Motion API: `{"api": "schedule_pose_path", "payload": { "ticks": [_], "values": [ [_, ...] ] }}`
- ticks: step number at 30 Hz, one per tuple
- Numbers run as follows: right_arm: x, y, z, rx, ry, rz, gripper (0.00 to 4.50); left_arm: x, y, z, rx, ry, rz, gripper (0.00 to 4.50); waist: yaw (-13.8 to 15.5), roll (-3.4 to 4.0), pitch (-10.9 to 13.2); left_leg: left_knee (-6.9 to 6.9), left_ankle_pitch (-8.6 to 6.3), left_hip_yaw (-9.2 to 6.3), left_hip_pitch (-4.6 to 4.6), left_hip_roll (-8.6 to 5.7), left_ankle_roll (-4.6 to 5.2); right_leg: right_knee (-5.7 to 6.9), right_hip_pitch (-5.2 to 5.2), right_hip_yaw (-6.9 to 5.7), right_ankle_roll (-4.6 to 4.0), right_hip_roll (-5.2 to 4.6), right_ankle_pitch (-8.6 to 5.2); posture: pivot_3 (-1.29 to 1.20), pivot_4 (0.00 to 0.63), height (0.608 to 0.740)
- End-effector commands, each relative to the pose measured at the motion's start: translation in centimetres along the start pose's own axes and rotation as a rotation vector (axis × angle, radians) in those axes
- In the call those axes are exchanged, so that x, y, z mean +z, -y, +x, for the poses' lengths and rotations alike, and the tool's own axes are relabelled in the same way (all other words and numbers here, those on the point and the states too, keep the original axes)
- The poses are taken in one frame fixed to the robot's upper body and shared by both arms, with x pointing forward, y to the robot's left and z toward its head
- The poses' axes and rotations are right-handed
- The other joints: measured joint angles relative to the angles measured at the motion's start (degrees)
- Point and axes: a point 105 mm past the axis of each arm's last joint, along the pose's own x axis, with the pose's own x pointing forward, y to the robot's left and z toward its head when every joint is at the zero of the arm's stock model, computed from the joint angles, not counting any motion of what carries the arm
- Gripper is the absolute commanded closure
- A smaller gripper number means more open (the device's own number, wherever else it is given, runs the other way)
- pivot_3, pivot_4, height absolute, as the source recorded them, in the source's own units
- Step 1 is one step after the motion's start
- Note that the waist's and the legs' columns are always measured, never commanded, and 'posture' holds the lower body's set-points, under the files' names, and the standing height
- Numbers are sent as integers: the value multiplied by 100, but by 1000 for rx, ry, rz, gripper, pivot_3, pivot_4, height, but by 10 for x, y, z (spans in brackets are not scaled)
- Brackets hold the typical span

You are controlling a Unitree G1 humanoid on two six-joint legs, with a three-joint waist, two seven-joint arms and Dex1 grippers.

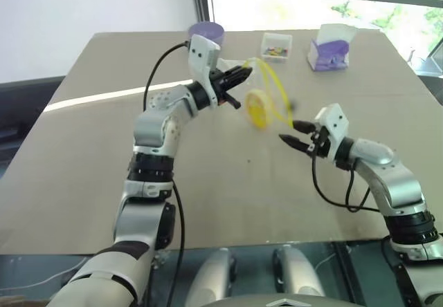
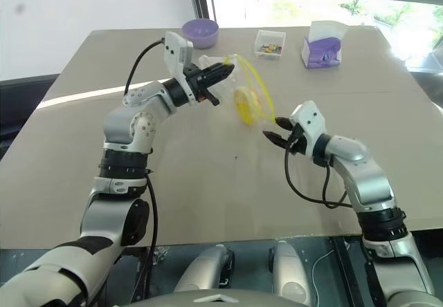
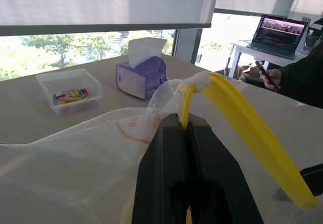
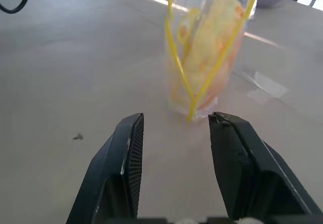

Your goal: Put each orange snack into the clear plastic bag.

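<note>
Nearest the camera, on the right, the right gripper hovers over the brown table with its two black fingers parted and nothing between them, aimed left at the hanging bag. Farther off on the left, the left gripper is clamped tight on the yellow seal strip of the clear plastic bag, holding it up so that it hangs above the middle of the table with its long axis roughly upright and its bottom corner low toward the tabletop; whether that corner touches cannot be told. Inside it sits the orange snack, turned on edge so its round face looks toward the near side; crinkled film blurs its surface, and the grid pattern is hard to make out. From the left wrist, the black fingers cover part of the bag near the seal strip. Along the far edge stand a purple bowl, partly hidden behind the left wrist, a small clear box of colourful bits and a purple-and-white tissue box. Beyond the table a person's hand holds a dark object near a laptop.
</note>
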Motion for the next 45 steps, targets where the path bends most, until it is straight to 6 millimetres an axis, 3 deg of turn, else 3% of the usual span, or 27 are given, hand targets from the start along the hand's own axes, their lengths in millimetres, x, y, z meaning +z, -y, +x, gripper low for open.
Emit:
{"api": "schedule_pose_path", "payload": {
  "ticks": [1, 5, 8, 11, 15, 20, 22, 26, 28, 30, 34, 38, 40, 42, 45],
  "values": [
    [18, 8, 0, -37, 66, -33, 2342, 16, 9, -1, -35, 49, 46, 4500, 0, 0, 0, 0, 0, -1, 0, 0, 0, 0, 0, 0, 0, 0, 0, 0, 150, 740],
    [24, 6, 6, -32, 89, -27, 2342, 16, 10, -1, -35, 45, 52, 4500, 0, 0, 0, 0, 0, 0, 0, 0, 0, -1, 0, 0, 0, 0, 0, 0, 150, 740],
    [24, 7, 9, -42, 95, -15, 3132, 16, 10, -1, -37, 46, 53, 4500, -5, 0, 0, 0, 0, 1, 0, 0, 0, 0, 0, 1, 0, 0, 0, 0, 150, 740],
    [27, 15, 10, -80, 108, -17, 4371, 14, 11, -1, -37, 45, 51, 4500, -1, 0, 0, 0, 0, -1, 0, 0, 0, -1, 0, 0, 0, 0, 0, 0, 150, 740],
    [33, 42, 3, -188, 100, -82, 4371, 11, 9, 3, -25, 49, 62, 4500, 0, 0, 0, 0, 0, 0, 0, 0, 0, -1, 0, 0, 0, 0, 0, 0, 150, 740],
    [54, 80, -14, -336, 60, -327, 4371, 28, 9, 8, -22, 120, 136, 4500, 6, 0, 0, -1, 0, 0, -1, -1, 0, -2, -1, -1, 0, -1, 0, 0, 150, 740],
    [54, 83, -23, -335, -11, -467, 4371, 16, 13, 0, -59, 70, 220, 4500, 5, 0, 0, -3, 0, 1, -3, -2, 0, -6, -1, -1, 0, -1, 0, 0, 150, 740],
    [28, 68, -30, -252, -145, -583, 4371, -35, 23, -19, -146, -98, 352, 4500, -29, 6, -5, -15, 0, 7, 1, 0, 0, -16, -1, 5, 0, 1, 0, 0, 150, 740],
    [-7, 49, -32, -185, -231, -572, 4371, -78, 30, -36, -179, -211, 401, 4500, -26, 6, -7, -21, 0, 10, 7, 4, 0, -21, 0, 11, -1, 3, 0, 0, 150, 740],
    [-31, 31, -34, -132, -282, -556, 4371, -98, 38, -46, -205, -256, 415, 4500, -8, 5, -4, -16, -1, 13, 3, 7, 1, -20, 0, 13, -1, 3, 0, 0, 150, 740],
    [-49, 5, -41, -73, -316, -498, 4371, -101, 49, -52, -210, -248, 394, 4500, 32, 7, 1, -3, -4, 12, -2, 3, 6, -7, -1, 12, 0, -2, 0, 0, 150, 740],
    [-47, -5, -57, -59, -319, -433, 3163, -99, 53, -59, -206, -247, 401, 4500, 32, 8, 0, 3, -17, 7, 9, 2, 29, 2, 8, 9, 1, -3, 1, 0, 150, 740],
    [-42, -8, -66, -70, -306, -398, 2280, -97, 54, -61, -197, -244, 399, 4500, 19, 8, 0, 2, -17, 6, 11, 4, 29, 2, 8, 7, 1, -1, 0, 0, 150, 740],
    [-32, -21, -76, -9, -284, -359, 2280, -93, 54, -63, -189, -239, 396, 4500, 24, 9, 0, 1, -17, 7, 10, 5, 29, 4, 7, 8, 1, -1, 0, 0, 150, 740],
    [-1, -35, -73, 25, -174, -294, 2280, -89, 55, -64, -187, -229, 392, 4500, -2, 8, 0, 2, -18, 6, 10, 7, 30, 2, 8, 7, 1, 0, 0, 0, 150, 740]
  ]
}}
